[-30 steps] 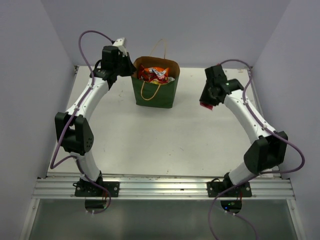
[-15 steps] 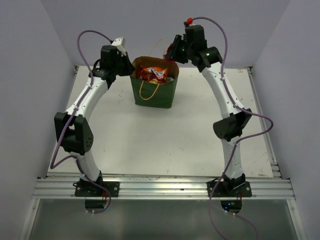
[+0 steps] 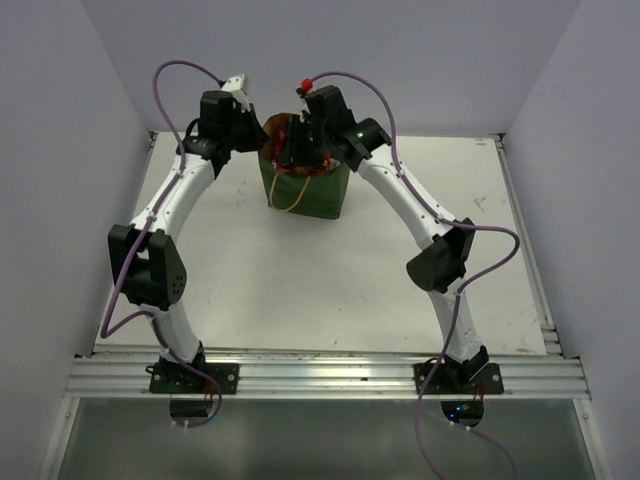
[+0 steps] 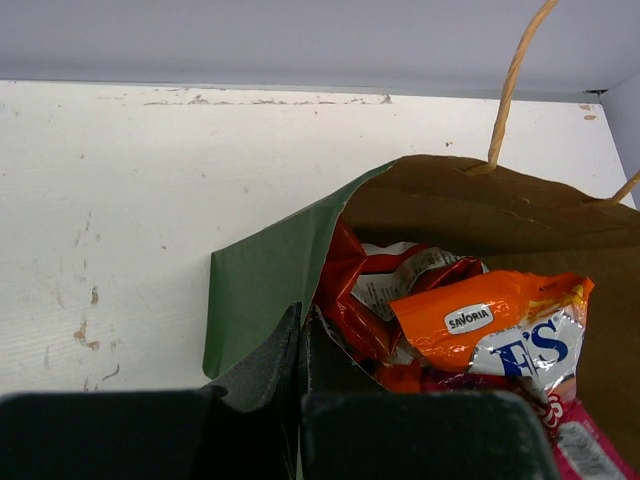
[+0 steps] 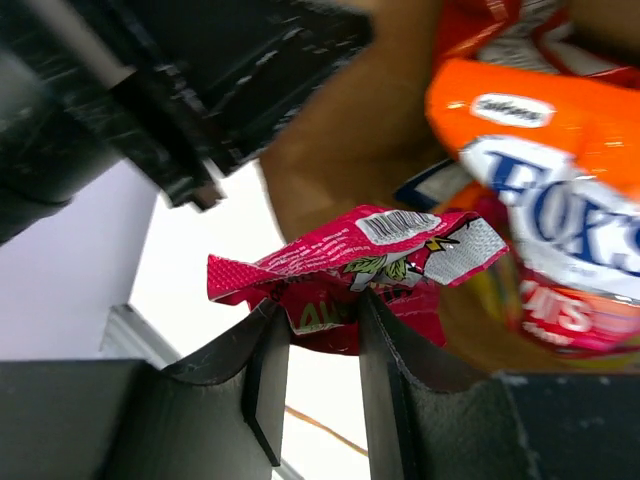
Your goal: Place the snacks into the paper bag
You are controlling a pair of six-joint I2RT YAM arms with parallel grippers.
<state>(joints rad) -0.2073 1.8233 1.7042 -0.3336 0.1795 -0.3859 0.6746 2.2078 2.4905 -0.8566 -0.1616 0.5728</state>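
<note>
The crinkled pink foil packet (image 5: 330, 270) is clamped in the right jaws, which have swung from the right edge of the table (image 3: 300, 290) to over the mouth of the dark green paper bag (image 3: 335, 195) by the far edge, so it looks ready to drop. The left jaws pinch the bag's left rim. An orange foil packet (image 4: 480, 320) and others crowd the inside, and the tan cord handle (image 4: 517, 80) stands close.

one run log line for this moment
phase: drop-in | left tool: shut on paper bag rim | right tool: shut on pink packet, over bag mouth | release: not yet
</note>
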